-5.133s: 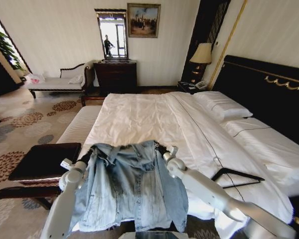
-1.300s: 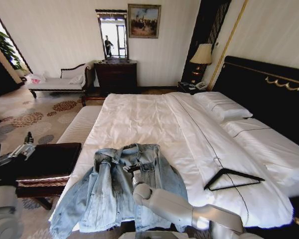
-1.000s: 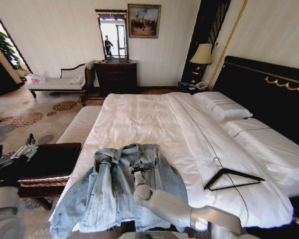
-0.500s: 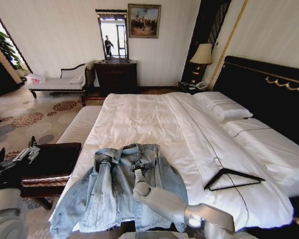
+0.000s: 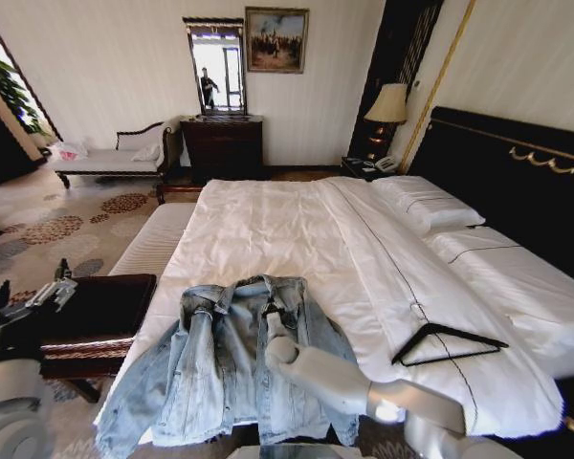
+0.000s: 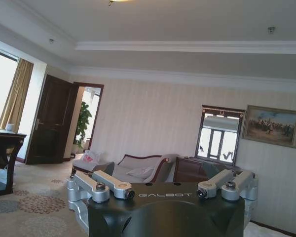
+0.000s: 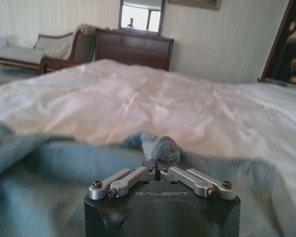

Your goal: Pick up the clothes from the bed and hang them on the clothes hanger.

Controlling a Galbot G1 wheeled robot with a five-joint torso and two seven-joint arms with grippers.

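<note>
The jacket (image 5: 239, 359) is spread face up on the near end of the bed (image 5: 297, 229), collar toward the far side of the bed, one sleeve trailing off the near left corner. The hanger (image 5: 448, 342) lies flat on the quilt to the right of the jacket, well apart from it and untouched.

The right gripper (image 5: 274, 310) is set low on the jacket, just below the collar along the front opening. In the right wrist view the right gripper (image 7: 159, 166) is seen with its jaws drawn together on a small raised fold of denim (image 7: 160, 148); the pinch is narrow and the cloth stands up between the tips. Judgement: the grip is placed near the collar so that the neck opening can be lifted and the hanger fed into the shoulders.

The left gripper (image 5: 33, 296) is held out to the robot's left, over the dark bench (image 5: 96, 311) beside the bed, away from the jacket. In the left wrist view the left gripper (image 6: 163, 190) has its jaws spread wide and nothing is held between them; the room is faced instead. Judgement: this arm is parked clear so the right arm can work alone.

Task state, judged: jacket laid out, hanging not yet begun.
</note>
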